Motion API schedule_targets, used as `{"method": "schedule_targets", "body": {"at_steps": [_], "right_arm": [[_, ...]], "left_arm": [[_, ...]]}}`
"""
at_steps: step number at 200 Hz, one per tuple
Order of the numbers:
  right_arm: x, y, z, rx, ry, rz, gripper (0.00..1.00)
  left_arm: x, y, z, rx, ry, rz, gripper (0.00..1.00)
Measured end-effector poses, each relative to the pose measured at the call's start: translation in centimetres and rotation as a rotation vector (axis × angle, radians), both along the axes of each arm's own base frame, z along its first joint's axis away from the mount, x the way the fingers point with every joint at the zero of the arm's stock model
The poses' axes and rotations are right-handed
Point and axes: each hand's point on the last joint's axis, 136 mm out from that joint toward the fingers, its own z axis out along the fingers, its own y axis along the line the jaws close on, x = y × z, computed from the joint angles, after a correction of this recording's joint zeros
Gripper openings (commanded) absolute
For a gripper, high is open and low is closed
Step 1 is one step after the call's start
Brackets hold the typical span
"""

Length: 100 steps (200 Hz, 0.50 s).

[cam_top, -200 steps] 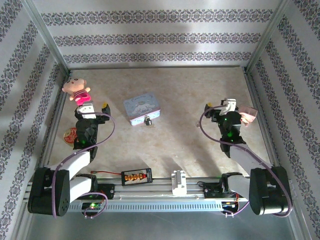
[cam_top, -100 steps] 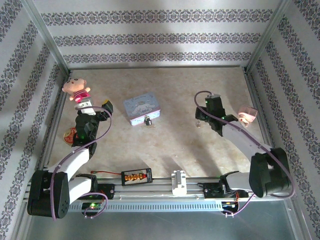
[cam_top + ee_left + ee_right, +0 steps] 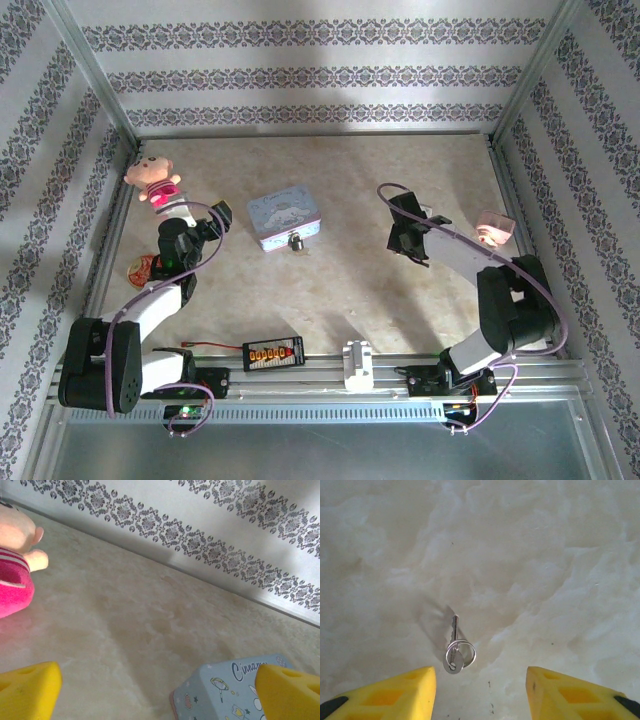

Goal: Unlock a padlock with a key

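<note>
The key (image 3: 454,645) and its ring are bright, polished metal. The surface (image 3: 545,555) looks matt, mottled like stone. The right fingers (image 3: 385,692) are matt yellow plastic. The tin (image 3: 220,690) has a smooth printed sheen; the doll (image 3: 12,575) is soft cloth.

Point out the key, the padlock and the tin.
key (image 3: 454,640), right wrist view, on its shaft.
padlock (image 3: 295,241), top external view, on its body.
tin (image 3: 280,215), top external view, on its lid.
</note>
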Motion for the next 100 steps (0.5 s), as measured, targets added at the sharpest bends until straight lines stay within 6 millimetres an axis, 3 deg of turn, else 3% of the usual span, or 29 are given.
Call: {"method": "schedule_targets", "body": {"at_steps": [51,100], "right_arm": [[1.7,0.9,-2.1,0.020,0.059,-0.049,0.36],[2.2,1.2,-2.7,0.038,0.073,-0.079,0.34]], "left_arm": [[0.5,-0.1,0.0,-0.009,0.006,-0.001,0.99],[0.6,-0.1,-0.1,-0.009,0.009,-0.001,0.99]]}}
